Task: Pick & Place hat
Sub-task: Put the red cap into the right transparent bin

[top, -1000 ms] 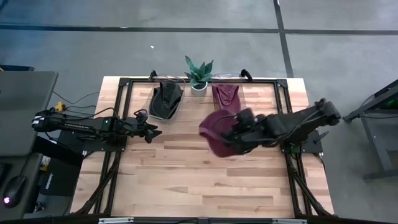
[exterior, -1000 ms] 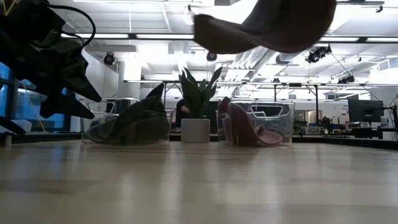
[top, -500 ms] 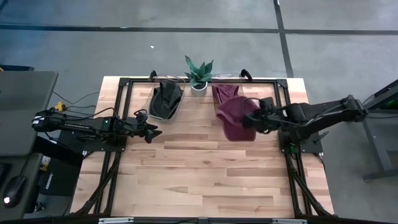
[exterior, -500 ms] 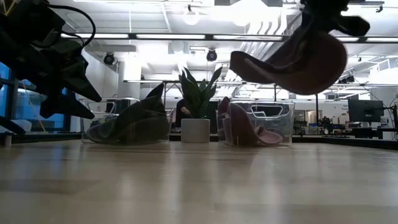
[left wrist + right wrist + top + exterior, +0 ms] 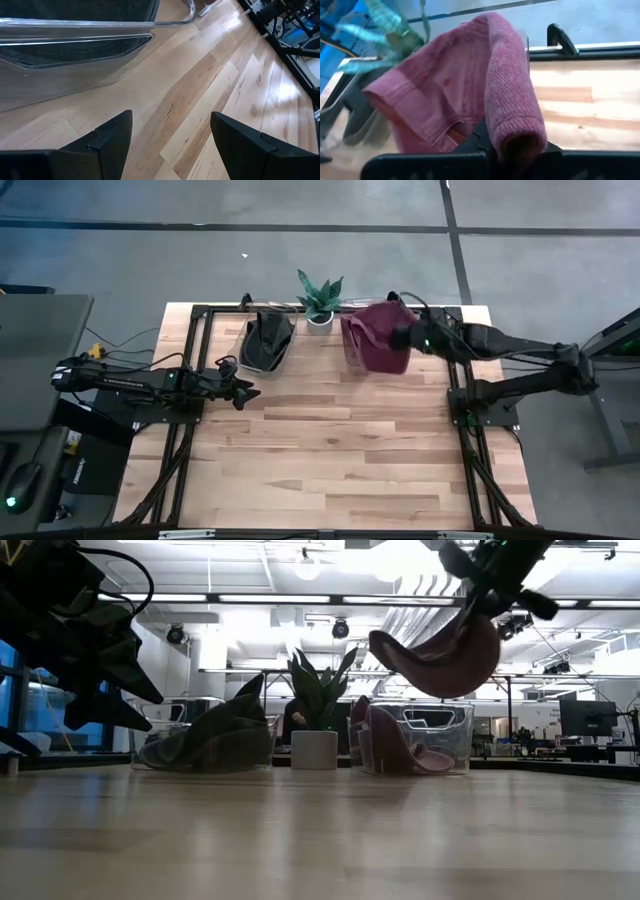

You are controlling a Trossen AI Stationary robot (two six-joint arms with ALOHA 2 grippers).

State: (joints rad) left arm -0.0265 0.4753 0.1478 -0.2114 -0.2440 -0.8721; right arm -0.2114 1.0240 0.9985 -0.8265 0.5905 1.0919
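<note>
A maroon hat [image 5: 376,338] hangs from my right gripper [image 5: 404,337] at the table's far right. It is in the air above a clear bin [image 5: 452,732] that holds another maroon hat [image 5: 395,745]. In the low view the held hat [image 5: 440,655] is clear of the bin's rim. My left gripper [image 5: 248,393] is open and empty at the left, near a clear bin of dark hats [image 5: 266,342]. My right gripper is shut on the maroon hat, pinching a folded, knitted part of it [image 5: 516,117] between its two fingers. The fingers come slanting down from the table's right side. The hat is lifted clear and sags below the gripper, its rest [image 5: 435,100] spread out ahead of the fingers.
A potted plant [image 5: 319,302] stands at the far edge between the two bins. The black frame rails [image 5: 455,395] run along the table's left and right sides. Bare wood [image 5: 330,450] fills the middle and near part of the table.
My right gripper has carried the maroon hat from over the table's middle toward the far edge and the right, to above the right bin. The hat has stayed lifted clear and hanging, and has turned about in the hold.
</note>
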